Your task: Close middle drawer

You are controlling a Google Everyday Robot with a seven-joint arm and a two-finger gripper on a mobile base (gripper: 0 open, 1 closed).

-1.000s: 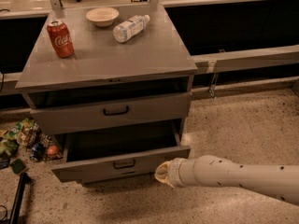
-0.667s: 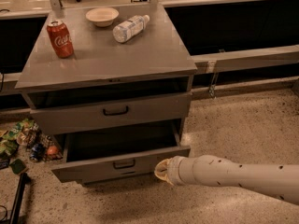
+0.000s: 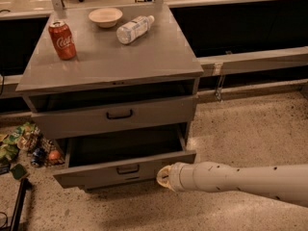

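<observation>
The grey cabinet [image 3: 110,64] has its middle drawer [image 3: 96,172] pulled far out, with the dark inside showing and a small dark handle [image 3: 127,169] on its low front panel. The top drawer [image 3: 115,115] above it stands slightly out. The lowest drawer is hidden under the open one. My gripper [image 3: 164,177], at the end of the white arm [image 3: 240,181], sits at the lower right part of the middle drawer's front panel, touching it or nearly so.
On the cabinet top stand a red cola can [image 3: 62,39], a white bowl [image 3: 105,17] and a lying plastic bottle [image 3: 134,29]. Snack bags and litter [image 3: 24,143] lie on the floor to the left. A speckled floor [image 3: 250,129] spreads to the right.
The arm's end has crept very slightly left against the drawer front. The middle drawer stands about as far out as before.
</observation>
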